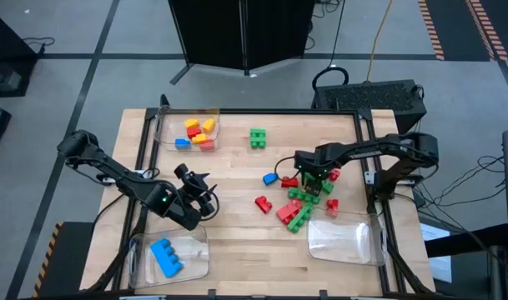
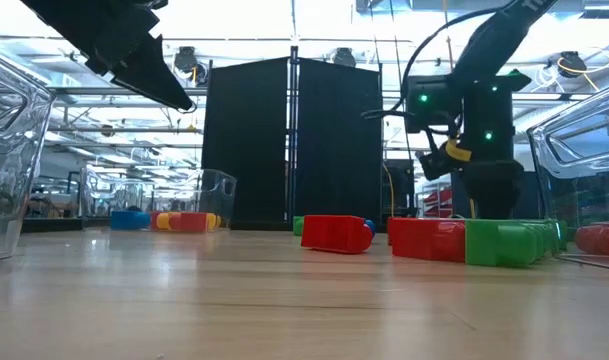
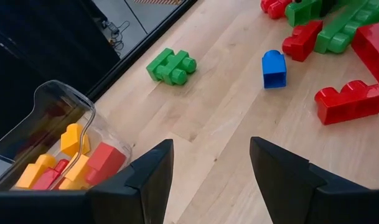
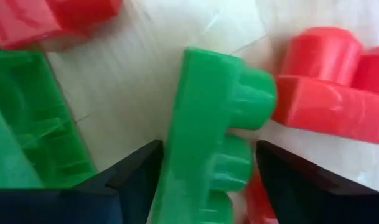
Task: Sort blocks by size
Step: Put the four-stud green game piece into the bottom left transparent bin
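Blocks sat mostly on the right half of your table (image 1: pixel 237 242) in the high view: a red and green pile (image 1: pixel 297 208) just beside the empty clear tray (image 1: pixel 347 240), with a lone blue block (image 1: pixel 270 177) and a green block (image 1: pixel 258 138) apart from it. The far tray (image 1: pixel 166 133) held yellow, red and blue blocks; the near left tray (image 1: pixel 195 260) held a long blue block (image 1: pixel 166 257). Your right gripper (image 1: pixel 314 185) was down in the pile; your left gripper (image 1: pixel 202 193) hovered over bare wood.

Low view: a red block (image 2: pixel 334 233) and a red-and-green row (image 2: pixel 474 241) lay on the tabletop, your right arm standing right behind them.

Left wrist view: your left gripper's (image 3: pixel 211 171) fingers stood apart, nothing between them; the blue block (image 3: pixel 274 69) and green block (image 3: pixel 172 65) lay ahead, the far tray (image 3: pixel 65 109) close by.

Right wrist view: your right gripper (image 4: pixel 208 168) straddled a green block (image 4: pixel 214 143), one finger each side. Whether the fingers pressed it, you could not tell from this. Red blocks (image 4: pixel 332 87) touched the green one.
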You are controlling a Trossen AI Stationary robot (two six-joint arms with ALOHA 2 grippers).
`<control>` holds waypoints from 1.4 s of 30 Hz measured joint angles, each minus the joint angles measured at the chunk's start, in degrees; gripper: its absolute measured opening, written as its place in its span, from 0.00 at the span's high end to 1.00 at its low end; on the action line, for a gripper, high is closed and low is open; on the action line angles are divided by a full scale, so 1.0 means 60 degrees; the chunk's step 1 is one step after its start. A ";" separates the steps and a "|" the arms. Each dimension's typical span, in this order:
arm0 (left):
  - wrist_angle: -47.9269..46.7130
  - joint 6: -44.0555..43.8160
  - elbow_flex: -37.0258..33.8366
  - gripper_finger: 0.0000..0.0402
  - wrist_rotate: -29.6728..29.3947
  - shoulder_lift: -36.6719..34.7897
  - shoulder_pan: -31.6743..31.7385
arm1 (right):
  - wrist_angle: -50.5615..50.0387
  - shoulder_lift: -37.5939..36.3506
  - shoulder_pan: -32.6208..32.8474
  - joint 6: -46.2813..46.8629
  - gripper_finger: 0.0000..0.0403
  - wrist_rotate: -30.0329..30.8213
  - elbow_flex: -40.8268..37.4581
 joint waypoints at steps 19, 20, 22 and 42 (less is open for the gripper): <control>0.1850 0.0875 0.0000 0.47 -0.0777 0.0652 0.0205 | 0.0236 -0.0586 0.0435 -0.0701 0.57 0.0066 0.1412; 0.2149 0.1186 0.0000 0.47 -0.0780 0.0796 0.0273 | 0.0358 -0.0586 0.0536 -0.0809 0.57 0.0062 0.1582; 0.2883 0.2021 0.0000 0.47 -0.0779 0.1119 0.0415 | 0.0617 -0.0586 0.0766 -0.1001 0.58 0.0056 0.1911; 0.9577 1.2127 -0.0004 0.47 0.2232 0.2922 0.1064 | 0.2909 -0.0524 0.1934 -0.2041 0.59 -0.2948 0.2641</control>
